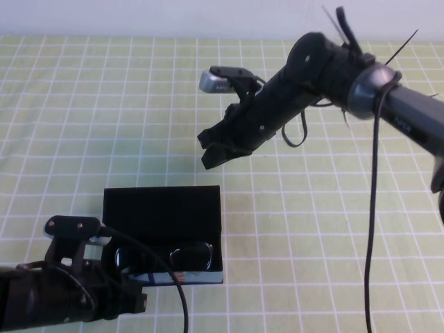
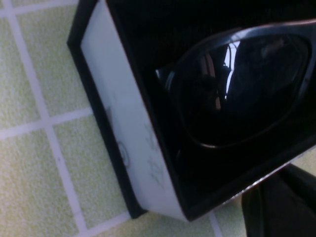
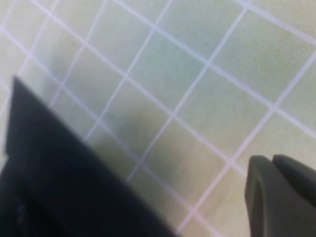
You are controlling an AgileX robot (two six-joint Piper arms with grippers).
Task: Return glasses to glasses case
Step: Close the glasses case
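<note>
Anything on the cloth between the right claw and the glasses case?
Nothing: in the high view only bare checked cloth separates the raised right claw from the open glasses case. The left claw sits beside the case.

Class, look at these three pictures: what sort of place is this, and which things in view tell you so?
Probably a robot test bench, not a home: a table under a green checked cloth, a glasses case holding the glasses, the left gripper beside the case, and the right gripper raised above.
</note>
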